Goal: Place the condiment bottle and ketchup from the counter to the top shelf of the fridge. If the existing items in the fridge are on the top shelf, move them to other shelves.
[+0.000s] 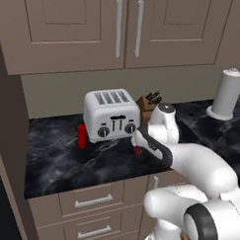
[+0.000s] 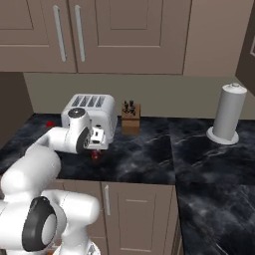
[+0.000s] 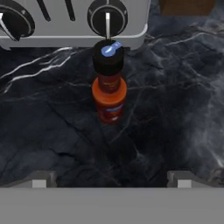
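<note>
The black marble counter [image 1: 56, 158] is carrying a toaster [image 1: 111, 114], knife block [image 2: 131, 118], paper towel roll [image 2: 228, 114], red ketchup [image 1: 81, 136] and condiment bottle [image 3: 109, 85].

Gripper [image 3: 112, 179] down — jaws wide.

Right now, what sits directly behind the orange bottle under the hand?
Behind the orange bottle stands the toaster, its front dial just past the bottle's black cap. The knife block sits beside the toaster. The bottle's base hides the counter beneath it.
</note>
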You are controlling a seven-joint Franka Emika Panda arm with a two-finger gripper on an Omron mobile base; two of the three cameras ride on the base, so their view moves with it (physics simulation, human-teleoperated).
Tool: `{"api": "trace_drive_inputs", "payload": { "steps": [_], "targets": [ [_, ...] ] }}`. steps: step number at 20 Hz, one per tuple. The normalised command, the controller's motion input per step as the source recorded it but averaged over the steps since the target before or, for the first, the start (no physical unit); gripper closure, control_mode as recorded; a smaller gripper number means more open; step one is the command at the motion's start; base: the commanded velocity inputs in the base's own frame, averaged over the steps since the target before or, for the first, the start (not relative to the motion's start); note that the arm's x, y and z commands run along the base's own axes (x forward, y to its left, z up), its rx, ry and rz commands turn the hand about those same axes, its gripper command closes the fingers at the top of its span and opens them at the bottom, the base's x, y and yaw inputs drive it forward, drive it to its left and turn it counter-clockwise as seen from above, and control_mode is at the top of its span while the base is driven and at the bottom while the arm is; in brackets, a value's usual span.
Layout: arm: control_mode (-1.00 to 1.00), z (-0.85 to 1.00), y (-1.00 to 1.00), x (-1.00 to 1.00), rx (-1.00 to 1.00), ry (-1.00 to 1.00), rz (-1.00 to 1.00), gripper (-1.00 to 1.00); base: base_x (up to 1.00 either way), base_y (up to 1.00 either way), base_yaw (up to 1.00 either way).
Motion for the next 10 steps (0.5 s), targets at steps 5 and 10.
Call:
{"api": "trace_drive_inputs", "payload": {
  "steps": [5,10],
  "targets": [
    [-1.0,-0.21,0.0,0.33,0.0,0.0,0.0,-1.0,0.0,0.0,0.0],
    [-1.0,-0.16,0.03,0.24,0.0,-0.03,0.0,-1.0,0.0,0.0,0.0]
  ]
}}
